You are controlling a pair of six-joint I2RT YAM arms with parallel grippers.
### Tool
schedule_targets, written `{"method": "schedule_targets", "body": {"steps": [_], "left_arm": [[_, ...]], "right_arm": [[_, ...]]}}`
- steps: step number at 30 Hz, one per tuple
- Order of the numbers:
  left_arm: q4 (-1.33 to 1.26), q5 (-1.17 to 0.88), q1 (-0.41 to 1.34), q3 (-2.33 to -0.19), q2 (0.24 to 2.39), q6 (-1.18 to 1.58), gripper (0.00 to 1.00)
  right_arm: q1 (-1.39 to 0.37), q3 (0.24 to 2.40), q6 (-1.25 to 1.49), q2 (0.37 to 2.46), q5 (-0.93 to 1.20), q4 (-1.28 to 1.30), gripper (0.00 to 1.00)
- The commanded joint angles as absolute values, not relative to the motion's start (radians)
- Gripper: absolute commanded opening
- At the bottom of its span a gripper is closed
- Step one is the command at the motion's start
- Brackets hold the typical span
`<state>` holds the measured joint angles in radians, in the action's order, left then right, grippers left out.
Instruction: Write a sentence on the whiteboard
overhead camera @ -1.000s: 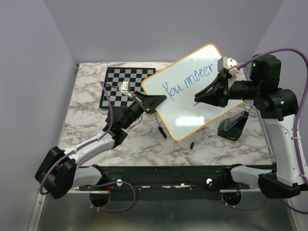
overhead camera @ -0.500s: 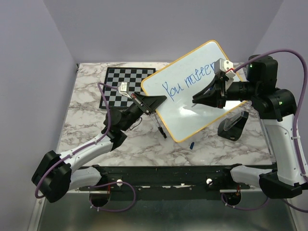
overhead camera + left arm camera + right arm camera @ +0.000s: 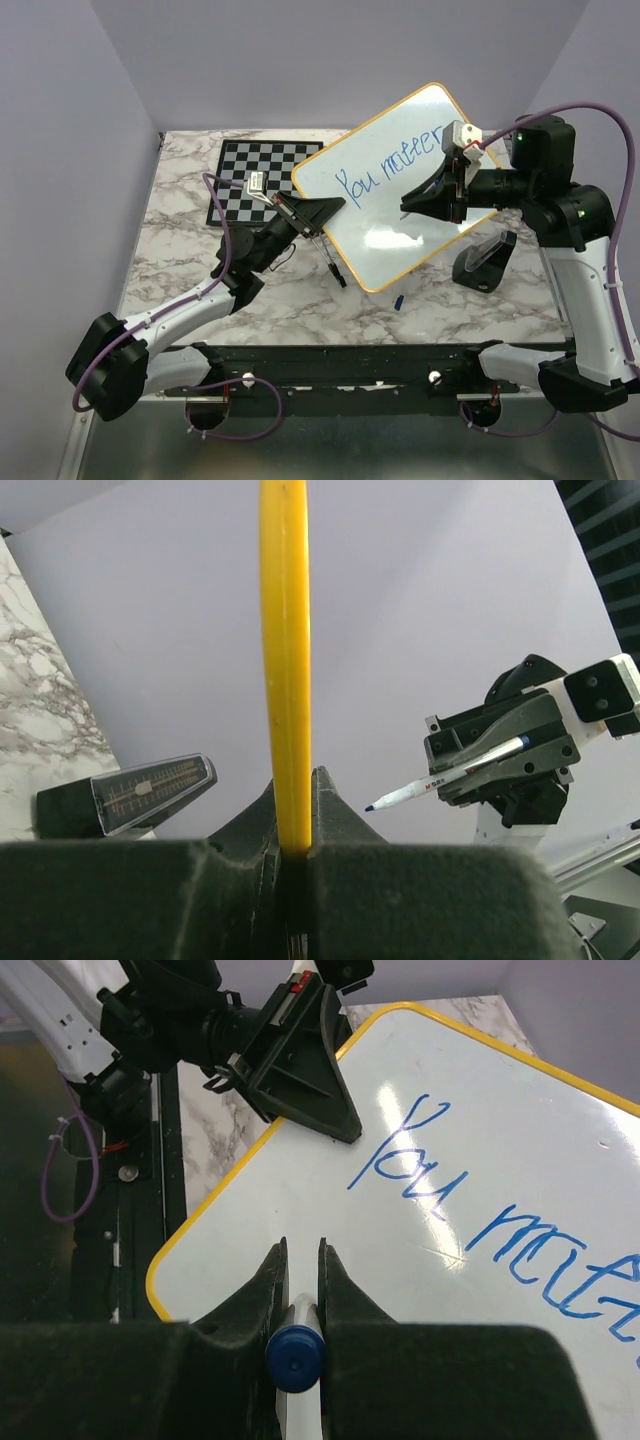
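Note:
The whiteboard (image 3: pixel 400 225), white with a yellow frame, is held tilted up off the table. My left gripper (image 3: pixel 318 212) is shut on its lower-left edge, seen edge-on as a yellow strip (image 3: pixel 285 660) between the fingers of the left gripper (image 3: pixel 297 780). The sentence (image 3: pixel 390 160) in blue reads "You matter" and shows in the right wrist view (image 3: pixel 470 1200). My right gripper (image 3: pixel 412 205) is shut on a white marker (image 3: pixel 450 780) with a blue end (image 3: pixel 293 1357). The marker's tip points at the board (image 3: pixel 300 1180), a little off its surface.
A black-and-white chessboard (image 3: pixel 255 175) lies at the back left, partly under the whiteboard. A dark pen (image 3: pixel 335 272) and a small blue cap (image 3: pixel 399 300) lie on the marble table (image 3: pixel 180 250) below the board. A black stand (image 3: pixel 485 260) sits at the right.
The whiteboard has hardly moved. My right gripper with the marker has hardly moved either. The writing is unchanged.

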<state>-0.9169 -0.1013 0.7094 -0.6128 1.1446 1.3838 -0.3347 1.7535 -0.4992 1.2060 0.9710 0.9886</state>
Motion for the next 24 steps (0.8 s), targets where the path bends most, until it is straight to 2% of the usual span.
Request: {"method": "schedule_targets", "body": {"steps": [1, 10, 24], "left_arm": [[-1.066, -0.046, 0.721, -0.640, 1.101, 1.417, 0.00], [-1.014, -0.014, 0.752, -0.692, 1.137, 1.416, 0.00], [-0.982, 0.021, 0.764, -0.718, 1.134, 1.399, 0.00]], "right_arm": [[-0.359, 1.743, -0.476, 1.204, 0.931, 0.963, 0.01], [-0.532, 1.750, -0.535, 1.238, 0.876, 0.989, 0.01], [-0.552, 1.733, -0.517, 1.213, 0.759, 0.947, 0.00]]}}
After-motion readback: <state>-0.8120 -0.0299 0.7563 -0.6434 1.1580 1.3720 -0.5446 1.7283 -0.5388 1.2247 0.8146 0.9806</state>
